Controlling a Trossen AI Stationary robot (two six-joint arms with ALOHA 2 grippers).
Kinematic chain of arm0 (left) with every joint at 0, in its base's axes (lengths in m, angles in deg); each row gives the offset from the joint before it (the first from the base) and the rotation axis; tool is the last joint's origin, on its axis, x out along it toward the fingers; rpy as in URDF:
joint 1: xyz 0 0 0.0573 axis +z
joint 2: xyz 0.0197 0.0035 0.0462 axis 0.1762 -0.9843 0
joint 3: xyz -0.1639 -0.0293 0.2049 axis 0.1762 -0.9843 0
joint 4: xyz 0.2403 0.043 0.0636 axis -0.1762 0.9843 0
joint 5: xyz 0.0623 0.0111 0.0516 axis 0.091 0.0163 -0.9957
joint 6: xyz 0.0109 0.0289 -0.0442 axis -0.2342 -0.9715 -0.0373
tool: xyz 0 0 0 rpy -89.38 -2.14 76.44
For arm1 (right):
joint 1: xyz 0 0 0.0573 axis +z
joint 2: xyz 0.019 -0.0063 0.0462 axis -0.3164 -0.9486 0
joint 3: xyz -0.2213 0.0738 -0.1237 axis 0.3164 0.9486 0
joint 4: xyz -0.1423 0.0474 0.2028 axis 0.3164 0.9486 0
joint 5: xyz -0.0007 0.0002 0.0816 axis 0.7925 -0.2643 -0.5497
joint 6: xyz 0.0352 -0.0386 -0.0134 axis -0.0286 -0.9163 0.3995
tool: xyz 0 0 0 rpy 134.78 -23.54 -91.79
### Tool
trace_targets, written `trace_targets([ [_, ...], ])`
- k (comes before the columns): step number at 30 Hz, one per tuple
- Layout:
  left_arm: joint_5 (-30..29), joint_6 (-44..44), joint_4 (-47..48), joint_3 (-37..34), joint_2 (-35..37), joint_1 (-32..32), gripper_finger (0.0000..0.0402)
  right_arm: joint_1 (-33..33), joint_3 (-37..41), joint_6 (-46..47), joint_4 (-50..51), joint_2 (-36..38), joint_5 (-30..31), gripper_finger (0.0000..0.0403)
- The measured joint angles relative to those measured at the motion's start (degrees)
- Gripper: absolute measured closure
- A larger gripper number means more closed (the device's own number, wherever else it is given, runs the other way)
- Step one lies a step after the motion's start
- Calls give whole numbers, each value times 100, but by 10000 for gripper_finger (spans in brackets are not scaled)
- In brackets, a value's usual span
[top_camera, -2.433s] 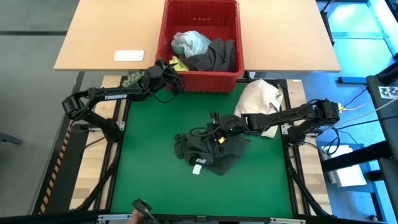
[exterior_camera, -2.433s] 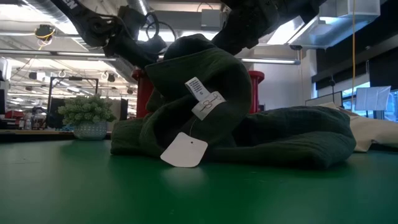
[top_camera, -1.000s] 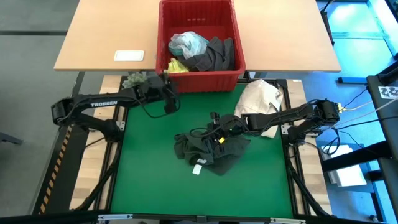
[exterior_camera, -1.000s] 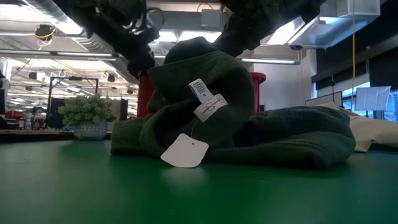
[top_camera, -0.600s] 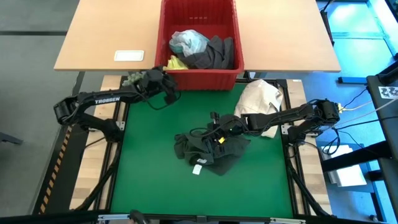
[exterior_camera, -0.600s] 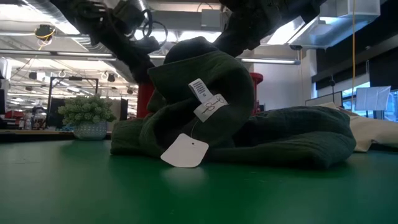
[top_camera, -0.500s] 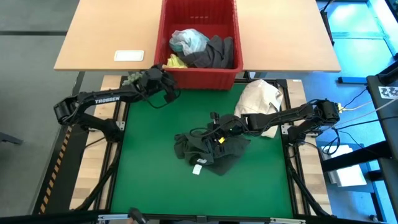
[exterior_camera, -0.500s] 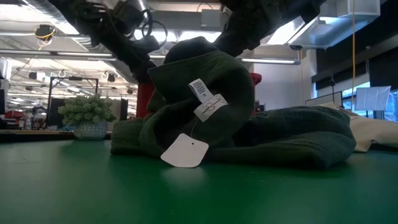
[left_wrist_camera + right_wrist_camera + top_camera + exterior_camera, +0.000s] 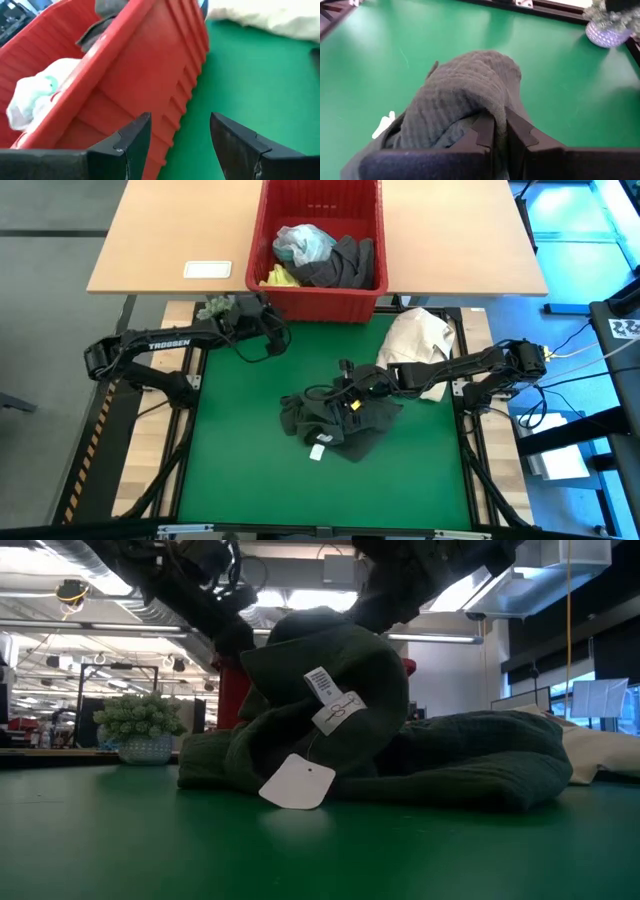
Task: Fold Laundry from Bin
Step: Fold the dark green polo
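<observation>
One dark green garment (image 9: 335, 418), right pincer (image 9: 345, 393) pinching it

Looks like an open lab hall: exposed ceiling ducts (image 9: 70, 590), strip lights (image 9: 40, 640), benches behind.

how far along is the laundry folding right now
Early. Done: one dark green garment is out on the green mat, still crumpled. In hand: the right gripper is shut on a fold of it; the left gripper is open beside the red bin. Left: folding it, plus the clothes in the bin.
</observation>
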Motion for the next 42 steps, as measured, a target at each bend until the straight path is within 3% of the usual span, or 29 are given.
trace_targets([
  [7,25,30,498,0,506,-806,206,1,0,0,147,0,152,379],
  [14,260,1198,945,-2,928,-1605,206,2,0,23,153,0,159,379],
  [24,191,1800,1218,-15,891,-2588,206,2,0,223,215,0,191,379],
  [27,168,2068,1220,-15,891,-2917,206,2,0,315,328,0,438,379],
  [32,-403,2205,916,-15,830,-3433,205,2,0,447,679,0,860,379],
  [42,-545,2059,380,-15,295,-3803,205,2,0,516,773,0,1059,379],
])
